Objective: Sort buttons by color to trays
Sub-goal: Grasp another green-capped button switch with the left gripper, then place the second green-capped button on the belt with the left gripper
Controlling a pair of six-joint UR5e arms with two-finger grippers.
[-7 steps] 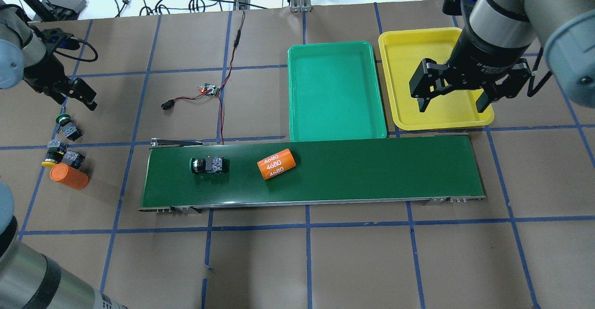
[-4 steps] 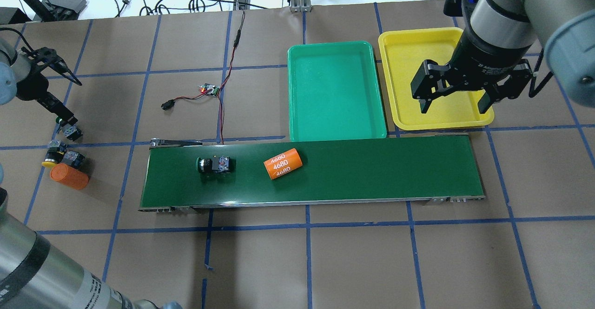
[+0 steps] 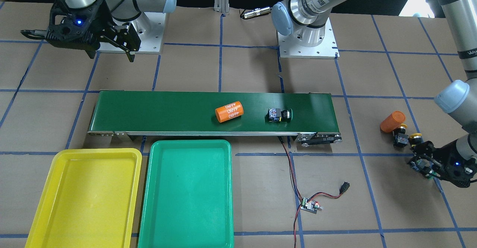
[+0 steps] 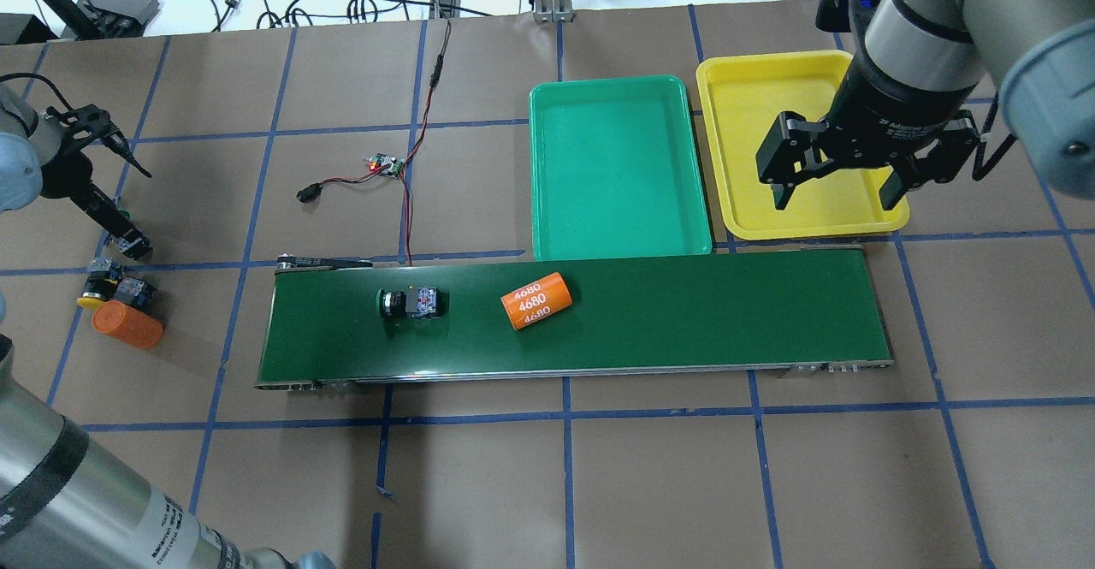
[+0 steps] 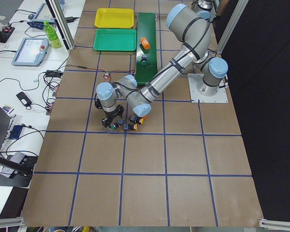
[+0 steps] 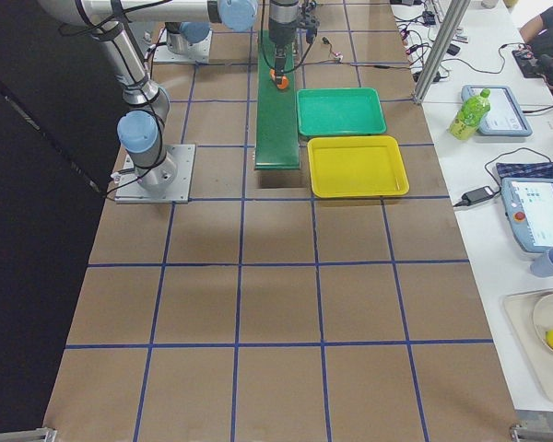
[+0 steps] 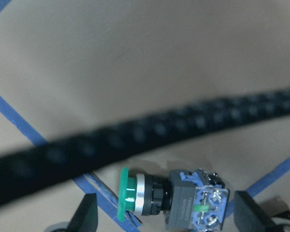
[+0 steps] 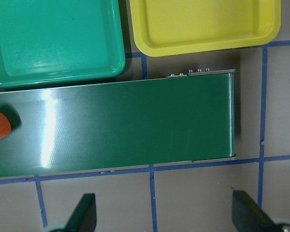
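A green-capped button (image 7: 171, 203) lies on its side on the table, between the fingertips (image 7: 84, 217) of my open left gripper (image 4: 120, 225), which straddles it without touching. Its cap peeks out in the front view (image 3: 430, 177). A second green-capped button (image 4: 411, 303) lies on the conveyor belt (image 4: 684, 312). Two yellow-capped buttons (image 4: 96, 283) (image 4: 137, 293) lie on the table beside the left gripper. The green tray (image 4: 620, 167) and yellow tray (image 4: 770, 124) are empty. My right gripper (image 4: 834, 197) is open and empty, high over the yellow tray's near edge and the belt's right end (image 8: 198, 121).
An orange cylinder (image 4: 535, 300) marked 4680 lies on the belt, right of the button. Another orange cylinder (image 4: 127, 324) lies by the yellow-capped buttons. A small circuit board (image 4: 387, 164) with red and black wires lies behind the belt's left end.
My left gripper has come down toward me and now straddles the green-capped button on the table. The belt's button and orange cylinder have moved right. The right arm has barely moved.
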